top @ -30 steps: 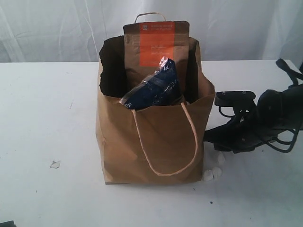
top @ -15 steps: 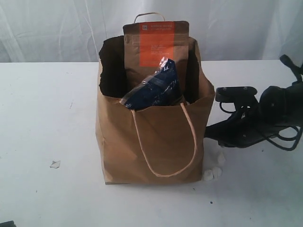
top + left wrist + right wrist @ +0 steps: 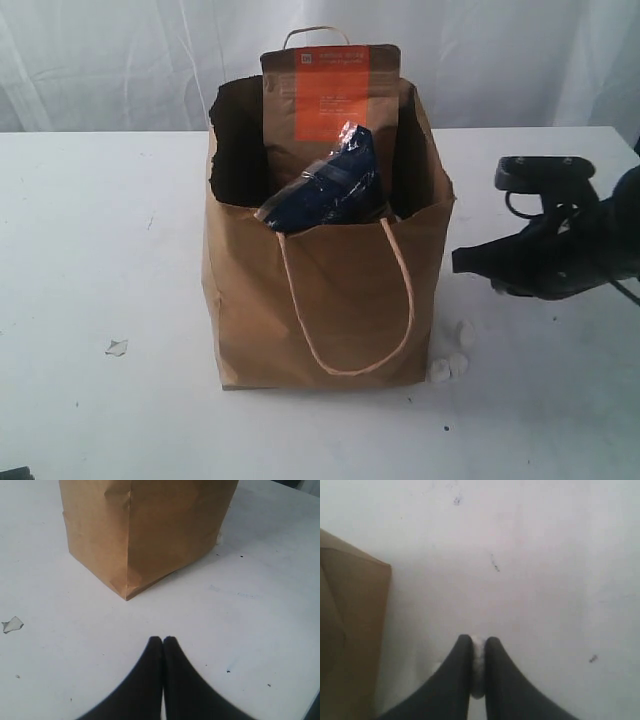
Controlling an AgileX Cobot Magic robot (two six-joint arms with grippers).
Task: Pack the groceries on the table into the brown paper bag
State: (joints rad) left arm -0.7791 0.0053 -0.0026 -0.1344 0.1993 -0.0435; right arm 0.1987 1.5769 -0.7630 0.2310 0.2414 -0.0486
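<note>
Open brown paper bag [image 3: 330,300] upright on the white bench [image 3: 100,250]
Inside, the orange-labelled brown pouch [image 3: 330,95] stands at the back. The dark-blue noodle packet [image 3: 330,190] leans before it, both poking above the rim.

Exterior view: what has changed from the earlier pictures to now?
The right hand took hold of a small white lump and lifted rightward, away from the brown paper bag. The bag, pouch and noodle packet stayed put.

A white curtain [image 3: 120,60], softly creased, hangs across the far side behind the wide white tabletop [image 3: 90,250]; the light is even and diffuse.
</note>
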